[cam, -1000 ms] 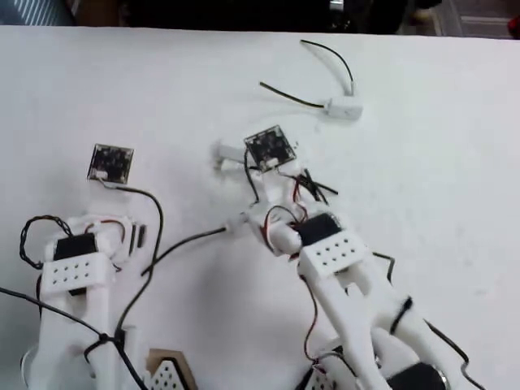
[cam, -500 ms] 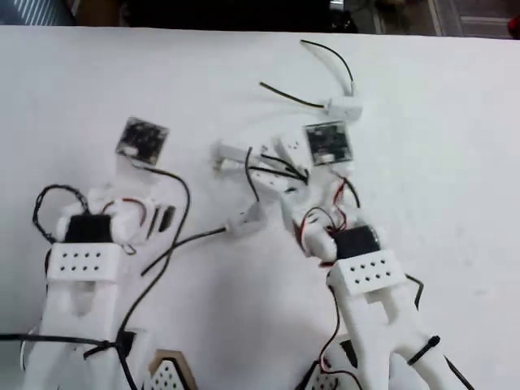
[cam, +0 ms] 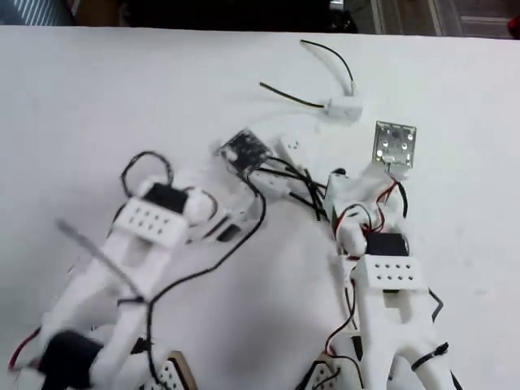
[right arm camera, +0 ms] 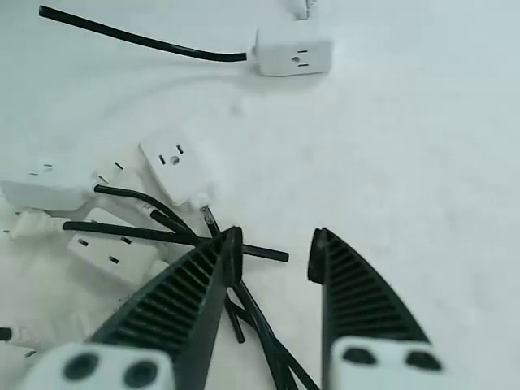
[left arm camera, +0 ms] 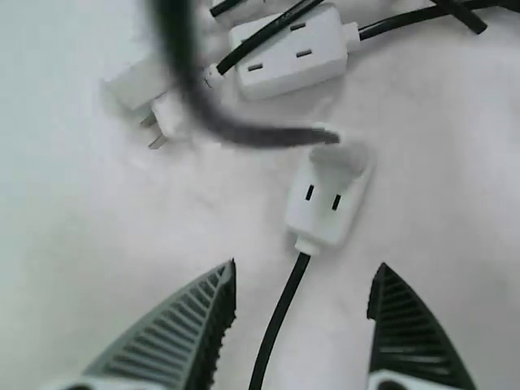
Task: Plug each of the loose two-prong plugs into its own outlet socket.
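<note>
Left gripper: jaws wide, holding nothing, hanging over the heap of cords near the middle of the desk. Right gripper: also wide and empty, at the heap's other side.

Task things: a single socket lies face up just ahead of my left jaws, and its black cord runs back between them. A two-prong plug lies past it with bare prongs, beside a double socket. A lone socket sits apart, nearer the far edge of the desk.

Step in hand, as I judge it: picking up the plug with the left.
- Go past the single socket and close on the plug's body, not on the prongs.
- Keep clear of the blurred dark cable crossing my left wrist view, since it could snag.
- The sockets look light and will likely slide, so the right should pin one before I push the plug in.
- Line the prongs up with the slots first, then press straight in.

Holders: one plug is already seated in the lone socket, and every other socket slot I can see is empty.
</note>
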`<state>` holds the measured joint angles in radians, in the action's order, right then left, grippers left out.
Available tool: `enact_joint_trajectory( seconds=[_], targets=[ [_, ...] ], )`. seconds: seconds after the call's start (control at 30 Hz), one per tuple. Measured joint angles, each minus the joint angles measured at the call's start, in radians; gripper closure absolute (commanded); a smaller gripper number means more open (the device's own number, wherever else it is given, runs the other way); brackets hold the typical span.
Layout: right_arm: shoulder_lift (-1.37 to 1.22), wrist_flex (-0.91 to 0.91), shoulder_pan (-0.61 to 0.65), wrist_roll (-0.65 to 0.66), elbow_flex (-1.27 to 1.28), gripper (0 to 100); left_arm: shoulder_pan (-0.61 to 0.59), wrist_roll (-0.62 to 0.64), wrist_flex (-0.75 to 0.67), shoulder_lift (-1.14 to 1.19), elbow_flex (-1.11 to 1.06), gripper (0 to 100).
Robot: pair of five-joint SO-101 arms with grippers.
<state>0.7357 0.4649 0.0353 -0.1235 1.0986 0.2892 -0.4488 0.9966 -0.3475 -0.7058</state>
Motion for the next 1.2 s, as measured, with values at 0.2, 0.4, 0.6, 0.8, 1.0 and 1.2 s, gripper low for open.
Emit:
enact_joint_trajectory(
  seconds=[0.2,0.4,0.6,0.8,1.0,1.2],
  targets=[
    [0.000,0.000,-0.008,0.000,0.000,87.2,0.044,-0.005,0.000,0.370,0.242,74],
    [0.000,0.000,-0.008,0.000,0.000,87.2,0.054,-0.005,0.000,0.540,0.353,85],
    [0.000,0.000,-0.008,0.000,0.000,87.2,0.087,-0.006,-0.005,0.551,0.367,98],
    [0.000,0.000,-0.008,0.000,0.000,87.2,0.106,-0.006,-0.006,0.551,0.374,98],
    [0.000,0.000,-0.008,0.000,0.000,87.2,0.103,-0.006,-0.009,0.551,0.370,94],
    [0.000,0.000,-0.008,0.000,0.000,87.2,0.078,-0.006,0.091,0.552,0.408,81]
  ],
)
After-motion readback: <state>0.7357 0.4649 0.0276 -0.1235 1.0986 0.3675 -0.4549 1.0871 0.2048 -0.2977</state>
